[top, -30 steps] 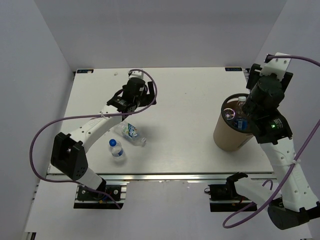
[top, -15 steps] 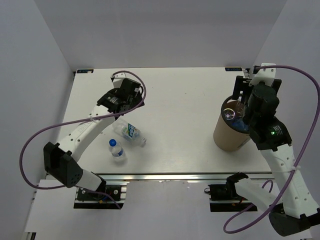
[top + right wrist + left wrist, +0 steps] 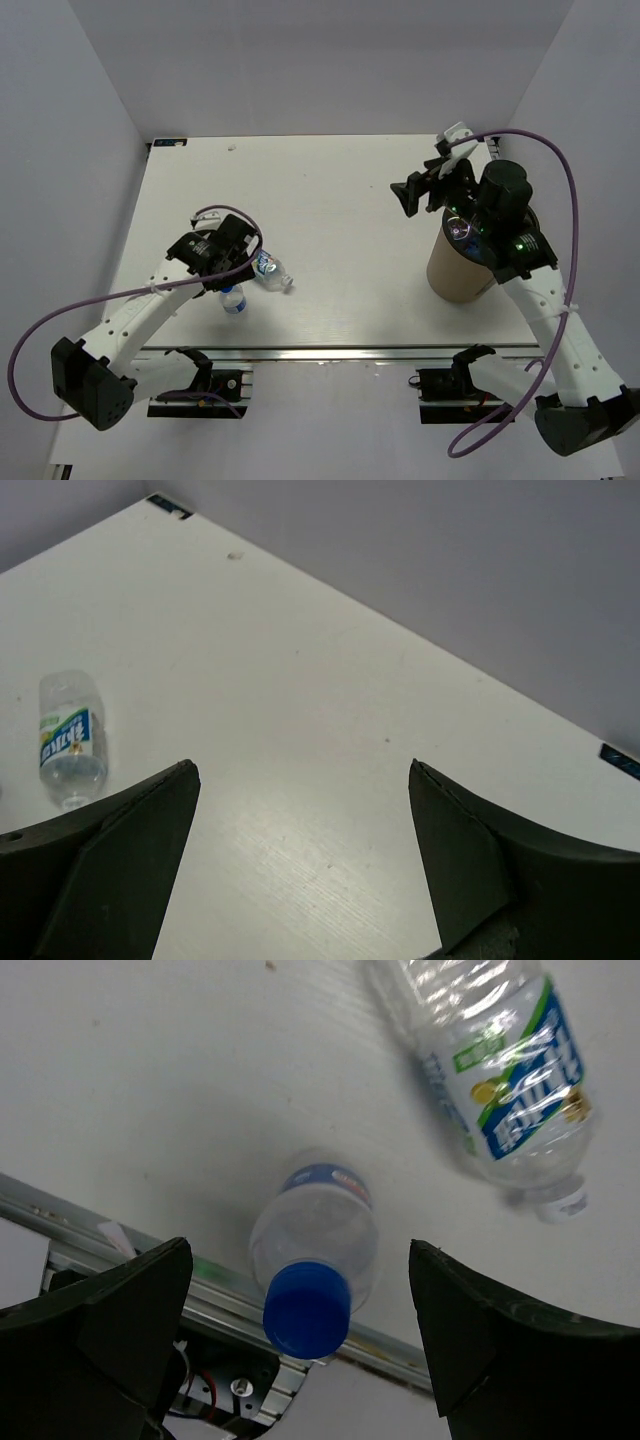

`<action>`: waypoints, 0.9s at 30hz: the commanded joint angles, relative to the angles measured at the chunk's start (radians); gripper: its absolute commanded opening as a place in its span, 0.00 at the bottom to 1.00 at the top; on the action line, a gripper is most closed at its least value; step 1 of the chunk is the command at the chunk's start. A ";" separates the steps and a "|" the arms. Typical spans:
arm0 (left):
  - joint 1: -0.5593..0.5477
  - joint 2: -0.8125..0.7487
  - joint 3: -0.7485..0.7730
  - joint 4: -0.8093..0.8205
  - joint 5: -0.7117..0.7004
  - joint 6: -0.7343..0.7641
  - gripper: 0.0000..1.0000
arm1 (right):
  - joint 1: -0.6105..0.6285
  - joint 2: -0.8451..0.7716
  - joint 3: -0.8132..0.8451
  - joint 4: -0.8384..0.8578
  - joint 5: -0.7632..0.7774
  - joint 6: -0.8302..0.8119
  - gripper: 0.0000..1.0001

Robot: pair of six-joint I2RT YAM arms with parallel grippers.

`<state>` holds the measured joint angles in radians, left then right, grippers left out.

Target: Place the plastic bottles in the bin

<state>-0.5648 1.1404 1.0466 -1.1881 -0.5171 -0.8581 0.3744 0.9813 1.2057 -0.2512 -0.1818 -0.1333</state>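
Note:
Two plastic bottles are on the table at the front left. One stands upright with a blue cap [image 3: 231, 291] [image 3: 306, 1310]. The other lies on its side [image 3: 270, 270] [image 3: 510, 1070] [image 3: 68, 740], clear with a blue-and-white label. My left gripper [image 3: 227, 278] [image 3: 300, 1247] hovers open just above the upright bottle, whose cap shows between the jaws without touching them. The brown bin [image 3: 456, 275] stands at the right, its opening mostly covered by my right arm. Up and to the left of the bin, my right gripper [image 3: 421, 188] [image 3: 300, 767] is open and holds nothing.
The table's near edge with its metal rail [image 3: 90, 1222] lies just in front of the upright bottle. White walls close in the table at the back and sides. A purple cable [image 3: 545, 170] loops over the right arm.
The right gripper has moved off the bin and swung left, its jaws now wide. The left gripper has come from the back of the table to the two bottles near the front.

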 commanded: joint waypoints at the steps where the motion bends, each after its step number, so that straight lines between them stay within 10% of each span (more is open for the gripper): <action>1: 0.000 -0.041 -0.048 0.002 0.078 -0.027 0.98 | 0.001 0.017 -0.029 0.075 -0.119 0.018 0.89; 6: 0.000 0.036 -0.097 0.051 0.138 0.005 0.92 | 0.003 0.026 -0.058 0.101 -0.090 0.029 0.89; 15: 0.000 0.041 -0.073 0.010 0.186 0.053 0.20 | 0.001 0.031 -0.090 0.098 -0.091 0.026 0.89; 27: 0.000 -0.174 0.127 0.163 0.644 0.251 0.00 | 0.032 0.062 -0.144 -0.134 -0.916 -0.580 0.90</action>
<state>-0.5648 1.0203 1.1305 -1.1023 -0.0856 -0.6815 0.3820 1.0317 1.0702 -0.2958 -0.8246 -0.4908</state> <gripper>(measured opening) 0.568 0.895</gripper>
